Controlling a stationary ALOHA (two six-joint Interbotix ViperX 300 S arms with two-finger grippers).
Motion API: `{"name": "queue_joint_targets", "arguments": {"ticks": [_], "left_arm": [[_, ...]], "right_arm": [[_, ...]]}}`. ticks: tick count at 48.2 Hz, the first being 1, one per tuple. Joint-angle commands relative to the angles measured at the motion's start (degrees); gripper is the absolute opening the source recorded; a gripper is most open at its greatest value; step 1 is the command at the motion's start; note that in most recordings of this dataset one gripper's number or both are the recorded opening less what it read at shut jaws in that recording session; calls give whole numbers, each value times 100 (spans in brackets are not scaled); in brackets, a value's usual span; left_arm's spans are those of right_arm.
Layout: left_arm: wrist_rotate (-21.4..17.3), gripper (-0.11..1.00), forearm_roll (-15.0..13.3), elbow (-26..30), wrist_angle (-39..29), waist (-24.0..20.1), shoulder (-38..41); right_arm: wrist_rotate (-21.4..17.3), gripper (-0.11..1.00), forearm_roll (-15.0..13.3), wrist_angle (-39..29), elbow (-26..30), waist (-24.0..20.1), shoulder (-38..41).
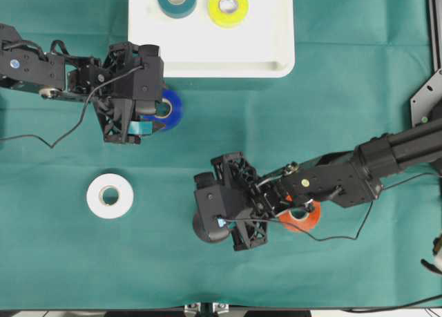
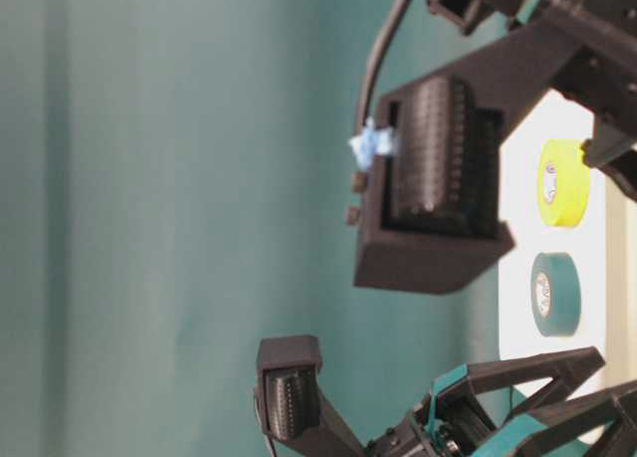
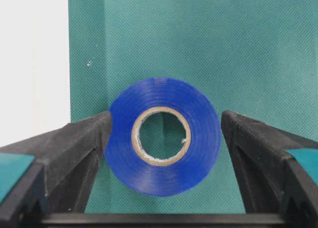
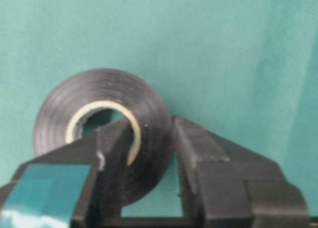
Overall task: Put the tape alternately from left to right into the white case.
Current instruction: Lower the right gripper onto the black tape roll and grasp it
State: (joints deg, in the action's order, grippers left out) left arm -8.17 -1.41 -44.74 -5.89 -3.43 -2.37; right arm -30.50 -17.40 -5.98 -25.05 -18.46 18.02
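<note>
We clamp the right jaws through the core on the wall of the light, stiff black roll [image 4: 104,133], while the left jaws stand apart around the blue roll [image 3: 164,136].

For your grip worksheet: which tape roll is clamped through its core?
The black roll: the right pincer pinches its wall, one finger inside the core.

No readable text, label, brand, number or sign shows in any of the views.
</note>
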Motion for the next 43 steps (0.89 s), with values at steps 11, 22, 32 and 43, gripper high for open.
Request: {"name": "queue_joint_targets", "arguments": {"ticks": [11,22,32,43], "left_arm": [[9,81,-9,44,35,26,-105],[9,81,-9,44,35,35,-123],[9,81,-9,44,35,88,-123],[9,81,-9,35,35,123,-132]], "right_arm": [[44,25,-9,-123,18,0,-519],[44,25,-299,-589,-167,0,-1257],[9,25,-545,-598,-483,132,-1714],[9,25,-563,-598,-642,334,-1802]]}}
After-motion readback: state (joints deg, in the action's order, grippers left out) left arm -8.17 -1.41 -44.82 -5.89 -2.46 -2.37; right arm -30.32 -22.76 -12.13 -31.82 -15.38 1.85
